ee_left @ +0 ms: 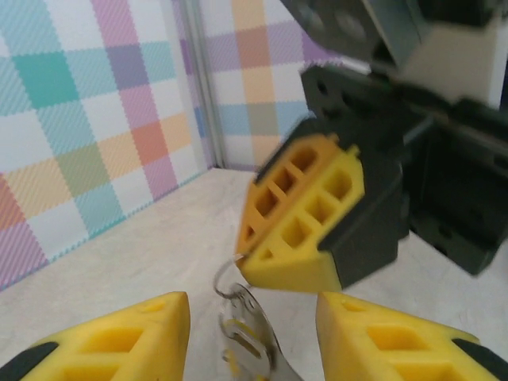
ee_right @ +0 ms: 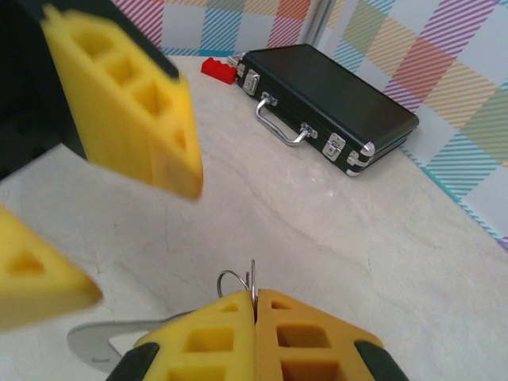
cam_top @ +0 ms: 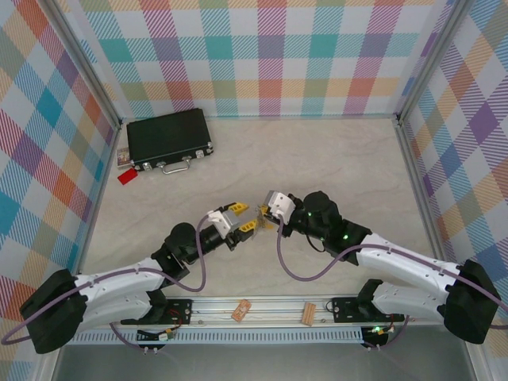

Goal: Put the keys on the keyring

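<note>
Right gripper [ee_right: 255, 302] pinches shut on the wire end of the keyring [ee_left: 250, 337], which sits just beyond the half-open left gripper [ee_left: 251, 302].

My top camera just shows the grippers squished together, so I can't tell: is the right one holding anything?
Observer: Yes, the right gripper is shut on a thin wire loop.
Operator: What about the left one?
Observer: The left gripper is open; a grey metal piece, probably the keyring, sits just beyond its fingertips.
</note>
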